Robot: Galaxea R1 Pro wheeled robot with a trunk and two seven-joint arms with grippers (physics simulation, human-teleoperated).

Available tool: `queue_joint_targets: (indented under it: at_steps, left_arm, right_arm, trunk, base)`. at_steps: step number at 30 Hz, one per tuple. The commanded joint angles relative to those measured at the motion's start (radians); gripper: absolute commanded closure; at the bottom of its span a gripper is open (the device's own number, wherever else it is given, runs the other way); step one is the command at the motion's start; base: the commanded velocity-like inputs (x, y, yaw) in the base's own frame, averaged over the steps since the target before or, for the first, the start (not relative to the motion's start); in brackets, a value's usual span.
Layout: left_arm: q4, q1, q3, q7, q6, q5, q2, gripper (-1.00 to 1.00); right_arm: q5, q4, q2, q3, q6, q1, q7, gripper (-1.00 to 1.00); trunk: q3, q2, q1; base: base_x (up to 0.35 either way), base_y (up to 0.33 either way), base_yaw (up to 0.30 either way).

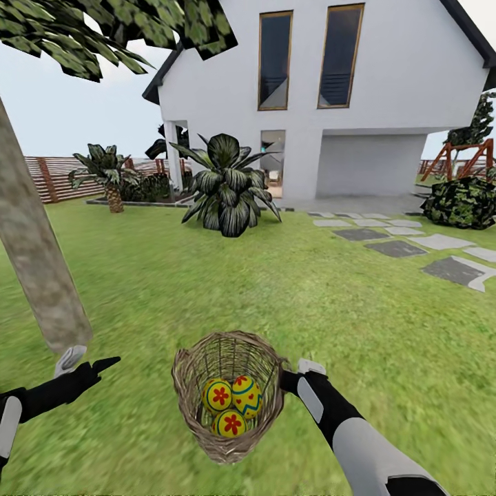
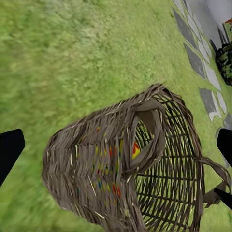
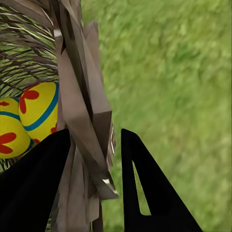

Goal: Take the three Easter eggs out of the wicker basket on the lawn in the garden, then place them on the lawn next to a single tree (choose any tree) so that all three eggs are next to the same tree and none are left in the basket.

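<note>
Pinching the right side of the rim, the right gripper (image 1: 288, 381) was seen with its two dark fingers (image 3: 145, 188) set either side of the wall of the wicker basket (image 1: 200, 358), one inside and one outside. The basket was held upright over the lawn (image 1: 310, 289), and the three Easter eggs (image 1: 231, 405) were lying together at its bottom, touching one another. The left gripper (image 1: 103, 364) was held apart from the basket, near the base of the tree (image 1: 34, 269), its fingers (image 2: 9, 150) spread and nothing between them. A white house (image 1: 386, 124), a broad-leaved shrub (image 1: 227, 186) and grey stepping stones (image 1: 406, 241) were seen beyond.
</note>
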Motion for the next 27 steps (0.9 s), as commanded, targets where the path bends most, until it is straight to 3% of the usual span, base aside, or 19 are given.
queue_joint_targets:
  at_steps: [1,19,27]
  left_arm:
    - [0.0,-0.001,0.002,-0.004,0.004,-0.001,0.0,-1.0]
    - [0.0,-0.001,0.002,-0.005,0.004,-0.002,0.0,-1.0]
    - [0.0,-0.001,0.002,-0.006,0.004,-0.001,0.0,-1.0]
  right_arm:
    - [-0.011,-0.003,0.0,-0.003,0.003,-0.001,-0.005,1.0]
    - [-0.011,-0.004,0.0,-0.003,0.003,-0.001,-0.005,1.0]
    - [-0.009,-0.01,0.0,-0.003,0.003,-0.001,-0.003,1.0]
  trunk:
    - [-0.006,-0.008,0.004]
    - [-0.092,-0.134,0.073]
    - [-0.119,-0.19,0.104]
  base:
    - [0.0,0.0,0.0]
    - [0.0,0.0,0.0]
    - [0.0,0.0,0.0]
